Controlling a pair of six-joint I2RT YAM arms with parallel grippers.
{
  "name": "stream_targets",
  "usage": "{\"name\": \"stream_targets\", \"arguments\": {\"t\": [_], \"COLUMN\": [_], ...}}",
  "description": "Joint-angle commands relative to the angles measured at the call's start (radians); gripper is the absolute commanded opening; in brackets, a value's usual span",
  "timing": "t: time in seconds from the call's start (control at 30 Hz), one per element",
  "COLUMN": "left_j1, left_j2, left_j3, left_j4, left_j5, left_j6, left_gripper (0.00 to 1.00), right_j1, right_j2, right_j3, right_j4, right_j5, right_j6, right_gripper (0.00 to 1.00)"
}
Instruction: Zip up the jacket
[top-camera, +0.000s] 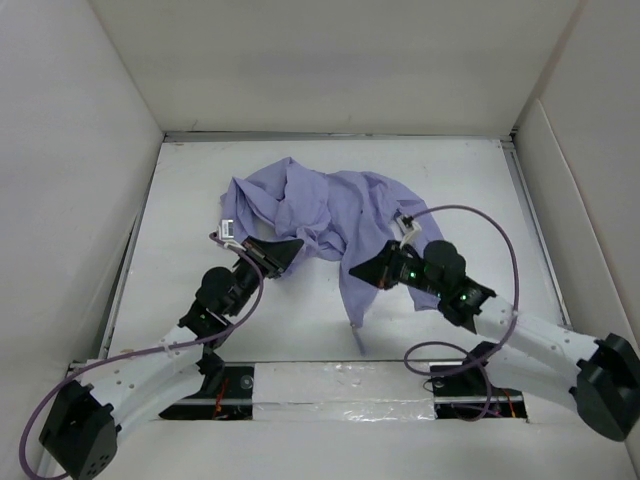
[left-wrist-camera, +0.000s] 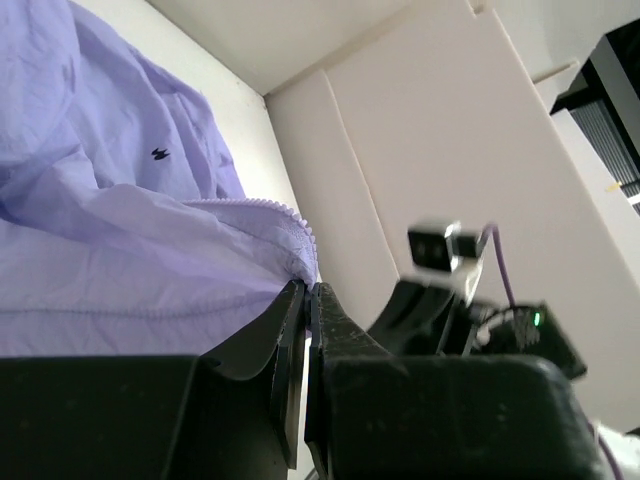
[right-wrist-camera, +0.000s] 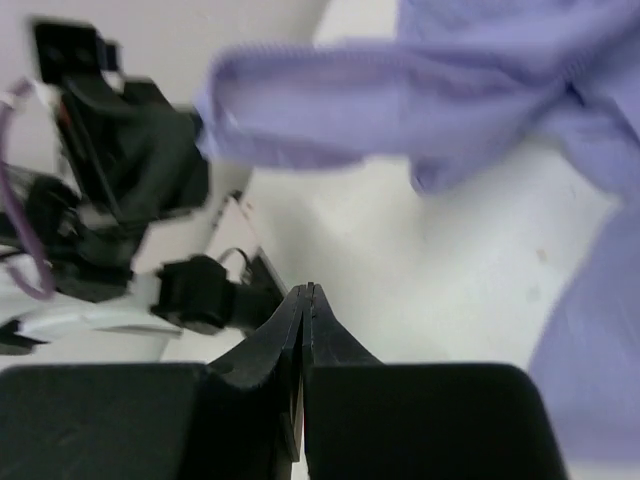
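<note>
Left wrist: unreadable dark mark (left-wrist-camera: 160, 153) at ten o'clock on jacket (left-wrist-camera: 100, 270); left hand (left-wrist-camera: 308, 290) pinching its zipper edge (left-wrist-camera: 270, 207); right hand (right-wrist-camera: 308, 290) pressed together.

The jacket (top-camera: 320, 215) is thin, matt, wrinkled cloth; the table (top-camera: 450, 180) smooth white; the left tool (left-wrist-camera: 308, 292) matt black plastic.

The jacket (top-camera: 320, 205) lies in a crumpled lavender heap toward the far middle of the table (top-camera: 440, 180), thin, soft and full of folds. One long strip (top-camera: 355, 290) of it trails toward the near edge, narrowing as it goes. Up close, a row of zipper teeth (left-wrist-camera: 255, 204) runs along one hem, with a tiny dark mark (left-wrist-camera: 160, 153) on the cloth beyond. The left gripper (left-wrist-camera: 306, 289) pinches that hem.
</note>
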Motion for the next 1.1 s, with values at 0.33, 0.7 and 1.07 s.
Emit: {"name": "stream_targets", "arguments": {"t": [0.33,0.7,1.07], "left_j1": [-0.001,-0.001,-0.001], "left_j2": [0.078,0.074,0.081], "left_j3": [-0.005,-0.02,-0.014], "left_j4": [0.12,0.121,0.114], "left_j5": [0.012,0.078,0.078], "left_j6": [-0.078,-0.042,-0.029], "left_gripper": [0.0,0.0,0.0], "right_j1": [0.235,0.244,0.276], "right_j2": [-0.039,0.19,0.133], "right_j3": [-0.258,-0.244,-0.211], "right_j4": [-0.223,-0.077,-0.222], "right_j5": [0.461,0.414,0.429], "right_j6": [0.135,0.135,0.102], "right_gripper": [0.47,0.43,0.46]}}
